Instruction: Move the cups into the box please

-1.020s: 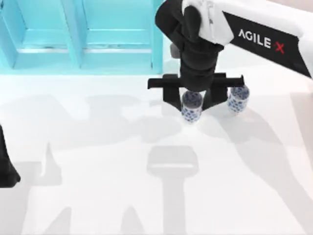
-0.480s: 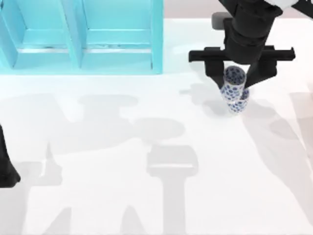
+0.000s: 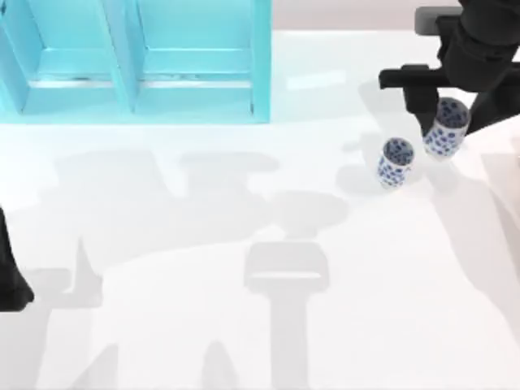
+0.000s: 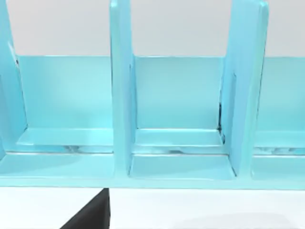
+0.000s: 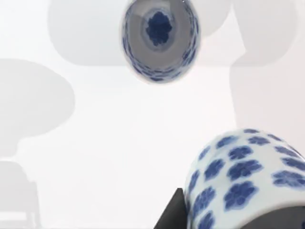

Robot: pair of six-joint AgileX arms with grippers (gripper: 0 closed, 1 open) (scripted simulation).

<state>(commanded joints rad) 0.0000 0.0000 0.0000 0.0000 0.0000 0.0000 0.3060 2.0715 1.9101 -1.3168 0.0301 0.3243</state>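
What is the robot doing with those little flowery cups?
The right gripper, at the top view's far right, holds one blue-flowered cup in its jaws, lifted off the table. The other cup stands upright on the white table just beside it. The turquoise box sits at the top view's upper left with no cup in the compartments that show. The left arm is parked at the left edge.
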